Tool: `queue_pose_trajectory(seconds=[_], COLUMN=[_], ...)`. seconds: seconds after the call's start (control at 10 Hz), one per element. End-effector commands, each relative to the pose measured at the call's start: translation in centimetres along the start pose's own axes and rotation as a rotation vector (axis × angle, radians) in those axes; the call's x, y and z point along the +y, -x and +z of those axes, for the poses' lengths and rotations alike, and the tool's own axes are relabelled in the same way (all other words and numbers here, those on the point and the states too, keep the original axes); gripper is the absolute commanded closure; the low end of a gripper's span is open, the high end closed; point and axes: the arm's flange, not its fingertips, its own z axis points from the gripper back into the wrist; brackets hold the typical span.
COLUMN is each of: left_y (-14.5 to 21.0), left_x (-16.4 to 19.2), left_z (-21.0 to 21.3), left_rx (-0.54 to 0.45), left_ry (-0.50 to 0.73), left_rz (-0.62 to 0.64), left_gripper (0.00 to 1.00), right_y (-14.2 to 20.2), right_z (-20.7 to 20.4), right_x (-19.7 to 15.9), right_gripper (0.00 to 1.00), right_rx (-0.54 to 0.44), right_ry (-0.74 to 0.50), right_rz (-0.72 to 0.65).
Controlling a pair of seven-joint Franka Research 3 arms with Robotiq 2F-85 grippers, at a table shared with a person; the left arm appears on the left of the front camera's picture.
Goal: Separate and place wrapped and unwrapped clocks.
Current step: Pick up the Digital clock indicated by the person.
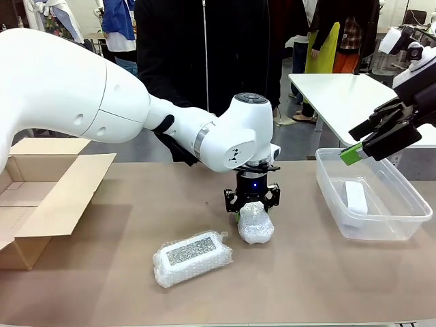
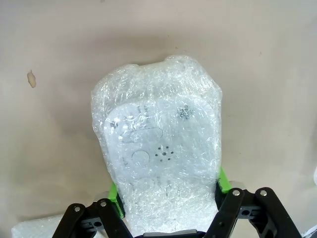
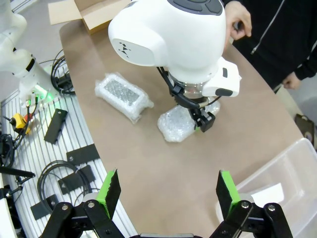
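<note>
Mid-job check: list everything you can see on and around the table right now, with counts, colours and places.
plain bubble-wrap bundle: one, white, table centre
speckled-panel bundle: one, white wrap over a grey panel, near the front edge, left of the plain one
white block: one, white, inside the tub
tub: one, clear plastic, right side of the table
cardboard box: one, brown, flaps open, left side of the table
table: one, brown
person: one, dark jacket, far side
left gripper: one, black with green pads, shut on the plain bubble-wrap bundle
right gripper: one, same colours, open, above the tub
</note>
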Motion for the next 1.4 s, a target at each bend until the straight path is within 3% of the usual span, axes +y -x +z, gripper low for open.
queue_pose_trajectory(seconds=[0.0, 0.2, 0.6, 0.9, 1.1, 1.2, 1.3], left_y=[-0.5, -0.6, 1.7, 4.2, 4.8, 4.0, 4.9], left_x=[0.6, 1.4, 4.1, 6.4, 7.0, 6.3, 5.9], left_z=[0.6, 4.1, 18.0, 25.6, 26.1, 23.7, 27.6], left_rx=[-0.005, -0.041, -0.178, -0.202, -0.145, -0.057, -0.199], left_ry=[0.019, 0.033, 0.072, 0.098, 0.131, 0.092, 0.106], left_rz=[0.003, 0.030, -0.026, -0.102, -0.150, -0.182, -0.114], left_gripper=[0.44, 0.44, 0.44, 0.44, 0.44, 0.44, 0.44], right_y=[0.0, 0.0, 0.0, 0.0, 0.0, 0.0, 0.0], right_z=[-0.2, -0.2, -0.2, -0.2, -0.2, -0.2, -0.2], right_x=[0.0, 0.0, 0.0, 0.0, 0.0, 0.0, 0.0], right_gripper=[0.00, 0.00, 0.00, 0.00, 0.00, 0.00, 0.00], right_rx=[-0.013, -0.013, -0.013, -0.013, -0.013, -0.013, -0.013], right_ry=[-0.029, -0.029, -0.029, -0.029, -0.029, -0.029, -0.029], right_rz=[-0.012, -0.012, -0.012, -0.012, -0.012, -0.012, -0.012])
